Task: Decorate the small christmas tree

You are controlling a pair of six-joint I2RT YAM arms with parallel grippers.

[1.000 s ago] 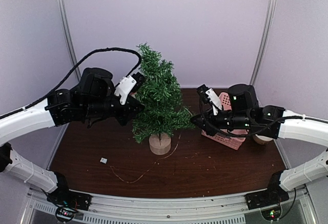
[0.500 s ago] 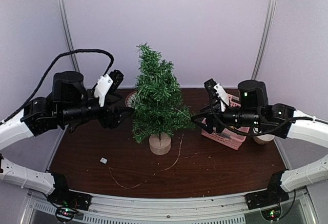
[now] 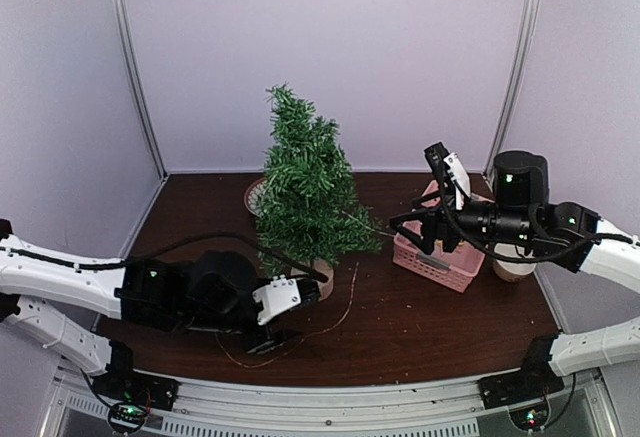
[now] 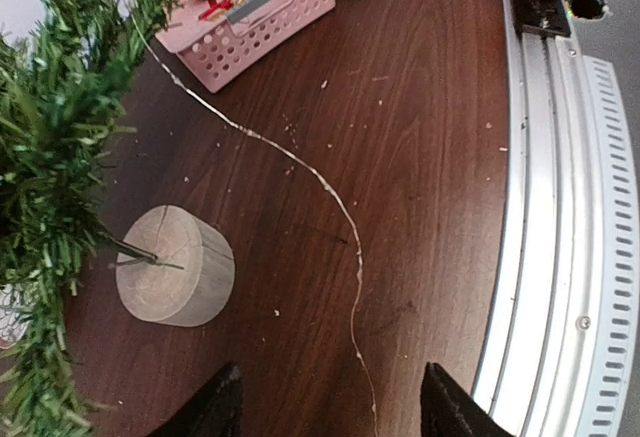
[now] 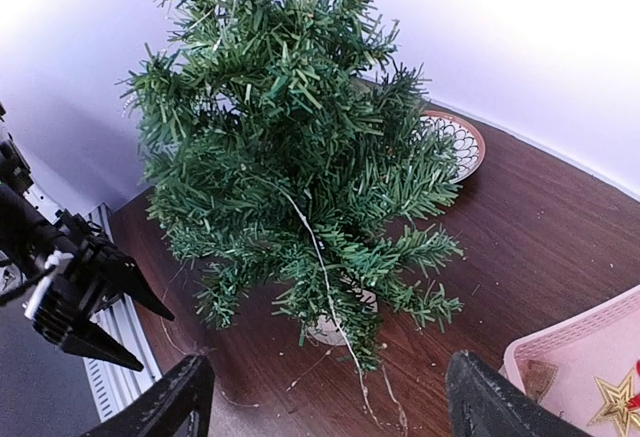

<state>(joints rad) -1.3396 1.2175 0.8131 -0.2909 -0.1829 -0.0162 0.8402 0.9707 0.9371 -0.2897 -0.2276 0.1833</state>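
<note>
Small christmas tree (image 3: 305, 192) stands upright on its wooden stump at mid table (image 3: 180, 252), just in front of a patterned plate (image 5: 455, 142). A thin pale wire (image 4: 359, 262) hangs from the branches and trails across the wood toward the near edge. Left gripper (image 4: 333, 387) is low over that wire, fingers apart, nothing held. Right gripper (image 5: 328, 372) faces the tree from above the pink basket (image 3: 435, 262), fingers spread wide, empty.

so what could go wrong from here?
1. The thin wire runs from the table up into the small christmas tree. If the open left claw grabs and pulls it, the tree may tip or shed the strand.
2. The wire lies flat on the table, so the claw may close on nothing.
3. The open right claw looks close to the branches and could snag them.
</note>
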